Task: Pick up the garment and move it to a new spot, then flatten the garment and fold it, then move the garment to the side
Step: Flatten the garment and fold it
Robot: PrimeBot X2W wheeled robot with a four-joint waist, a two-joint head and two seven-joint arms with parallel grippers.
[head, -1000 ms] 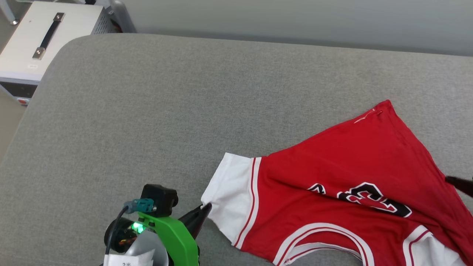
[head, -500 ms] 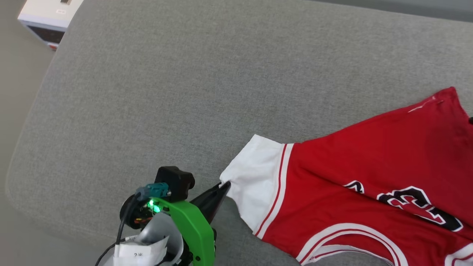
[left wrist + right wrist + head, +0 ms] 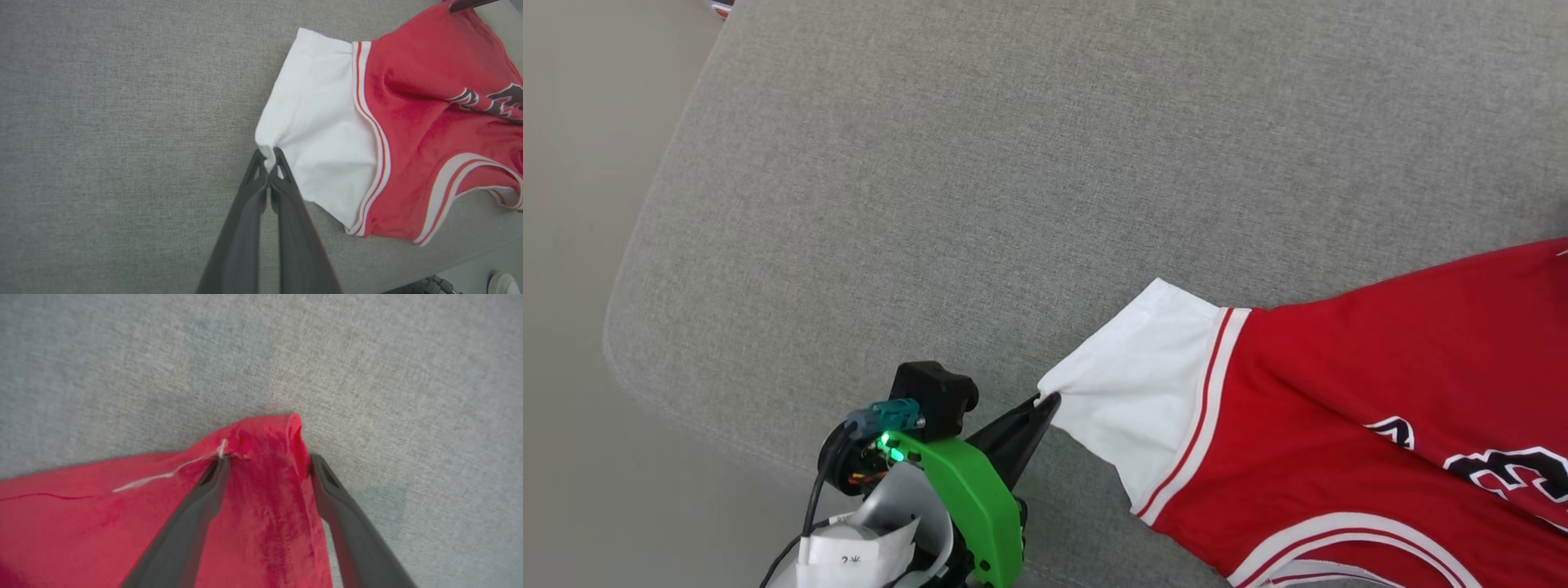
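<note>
- Left gripper (image 3: 1045,406), two long dark fingers on a green bracket, is pressed together on the outer corner of the white sleeve (image 3: 1143,384). It sits at 6 o'clock in the head view.
- Right gripper (image 3: 268,460) stands apart, one finger either side of the red hem corner (image 3: 286,428). It clamps nothing.
- Location: the red jersey-style garment (image 3: 1347,384), with striped trim and black lettering, lies on the grey woven-fabric cushion (image 3: 931,204). It spans 3 to 5 o'clock in the head view.
- Change: within the last second the head camera swings. The white equipment box formerly at 11 o'clock leaves the frame, and the cushion's rounded corner now shows at 8 o'clock. The left pinch on the sleeve corner is unchanged. Whether the cloth slid on the cushion cannot be told.
- Meaning: the lift is judged not yet begun, and the right gripper must close on the hem first.
- Count: one garment, one sleeve fully in view, two grippers, one cushion.
</note>
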